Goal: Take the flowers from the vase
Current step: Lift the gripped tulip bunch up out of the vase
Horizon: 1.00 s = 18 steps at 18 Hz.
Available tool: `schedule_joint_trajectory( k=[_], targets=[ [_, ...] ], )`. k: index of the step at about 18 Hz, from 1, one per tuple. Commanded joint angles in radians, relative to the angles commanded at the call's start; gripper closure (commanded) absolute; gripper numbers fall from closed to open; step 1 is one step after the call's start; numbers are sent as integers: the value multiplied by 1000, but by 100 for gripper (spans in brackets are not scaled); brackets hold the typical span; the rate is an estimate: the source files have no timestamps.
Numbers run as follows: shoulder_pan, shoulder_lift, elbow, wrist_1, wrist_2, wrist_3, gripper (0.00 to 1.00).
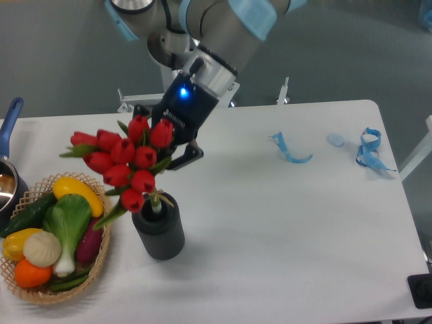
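So, largest first: my grey UR5e arm with pale blue joint caps (223, 27) reaches down from the top of the frame toward the white table (283, 223), and my black two-finger gripper (165, 150) sits behind the bunch of red tulip buds with green leaves and tied stems (125, 158). The fingers look clamped on the bunch just below the heads, though the buds hide the contact itself, so I judge the grip rather than see it.

The lift is well under way — the heads stand clear above the short, dark grey ribbed cylinder vase (158, 233), which stands upright on the table. The job is not finished: the stem ends (155, 202) appear to dip into the vase's round mouth, so they have yet to clear the rim.

The bunch's long axis is tilted — stems low and right at the vase, buds fanning up and left, over the woven basket of vegetables (54, 243).
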Motion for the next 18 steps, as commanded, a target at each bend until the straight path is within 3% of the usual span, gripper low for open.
schedule_joint_trajectory(
  k=[5, 9, 12, 18],
  targets=[
    [100, 29, 20, 0, -97, -49, 65],
    [192, 26, 28, -2, -98, -43, 65],
    [284, 0, 28, 0, -95, -2, 65],
    [374, -104, 26, 0, -88, 242, 65]
  ],
)
